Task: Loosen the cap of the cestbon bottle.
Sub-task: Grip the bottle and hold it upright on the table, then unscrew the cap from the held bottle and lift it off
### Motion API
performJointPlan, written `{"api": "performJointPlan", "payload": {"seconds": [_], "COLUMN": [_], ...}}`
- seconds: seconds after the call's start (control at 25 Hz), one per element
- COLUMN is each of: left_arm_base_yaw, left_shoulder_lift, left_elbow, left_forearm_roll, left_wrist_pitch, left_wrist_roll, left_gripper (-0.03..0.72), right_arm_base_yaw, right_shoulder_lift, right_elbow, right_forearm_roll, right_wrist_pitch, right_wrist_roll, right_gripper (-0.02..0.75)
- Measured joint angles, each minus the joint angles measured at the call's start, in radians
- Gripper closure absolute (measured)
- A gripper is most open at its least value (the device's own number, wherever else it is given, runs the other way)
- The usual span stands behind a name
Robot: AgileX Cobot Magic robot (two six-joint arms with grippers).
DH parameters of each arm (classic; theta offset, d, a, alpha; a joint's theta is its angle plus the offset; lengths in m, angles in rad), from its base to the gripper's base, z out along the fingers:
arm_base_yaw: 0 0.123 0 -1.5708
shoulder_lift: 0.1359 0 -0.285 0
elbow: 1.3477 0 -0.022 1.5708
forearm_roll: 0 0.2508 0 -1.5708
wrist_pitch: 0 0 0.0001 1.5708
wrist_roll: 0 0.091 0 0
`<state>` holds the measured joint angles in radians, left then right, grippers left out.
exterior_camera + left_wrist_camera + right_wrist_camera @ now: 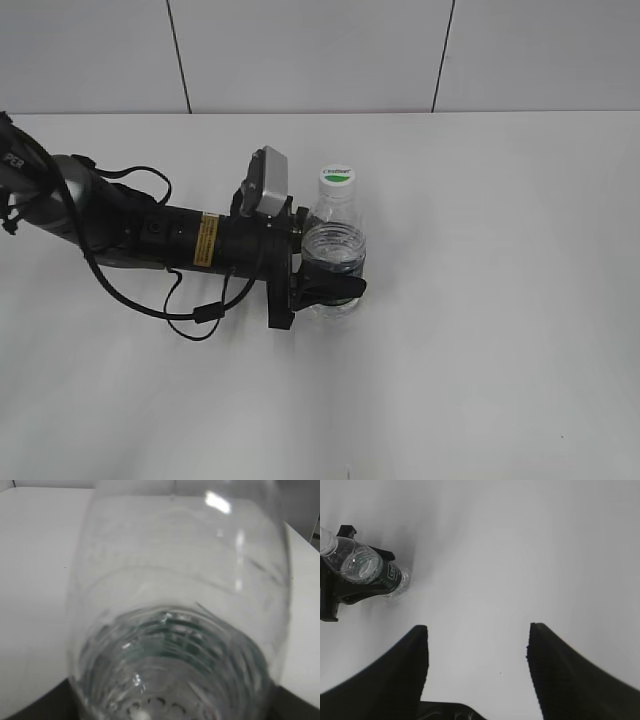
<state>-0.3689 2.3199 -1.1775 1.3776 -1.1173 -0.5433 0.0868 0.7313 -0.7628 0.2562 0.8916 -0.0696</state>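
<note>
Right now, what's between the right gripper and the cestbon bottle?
Nothing: the right wrist view shows only bare white table between the open right gripper and the cestbon bottle.

The exterior view looks down at a slant across the table [500,350] toward the wall. The left wrist view sits tight against the bottle [180,630], which fills it. The right wrist view looks down from well off; the bottle [367,570] lies at its 10 o'clock.
</note>
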Motion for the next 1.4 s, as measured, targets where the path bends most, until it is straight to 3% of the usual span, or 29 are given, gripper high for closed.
{"api": "performJointPlan", "payload": {"seconds": [0.32,0.56,1.12,1.4], "left_arm_base_yaw": [0.0,0.0,0.0,0.0], "left_shoulder_lift": [0.0,0.0,0.0,0.0], "left_elbow": [0.0,0.0,0.0,0.0], "left_forearm_roll": [0.0,0.0,0.003,0.007], "left_wrist_pitch": [0.0,-0.001,-0.001,-0.002], "left_wrist_roll": [0.002,0.002,0.002,0.003], "left_gripper": [0.286,0.286,0.286,0.286], "right_arm_base_yaw": [0.0,0.018,0.355,0.421], "right_shoulder_lift": [0.411,0.597,1.019,1.125], "right_elbow": [-0.342,-0.504,-0.86,-0.975], "right_forearm_roll": [0.062,0.09,0.093,0.096], "right_wrist_pitch": [0.278,0.314,0.323,0.325], "right_wrist_roll": [0.114,0.183,0.326,0.343], "right_gripper": [0.286,0.286,0.286,0.286]}}
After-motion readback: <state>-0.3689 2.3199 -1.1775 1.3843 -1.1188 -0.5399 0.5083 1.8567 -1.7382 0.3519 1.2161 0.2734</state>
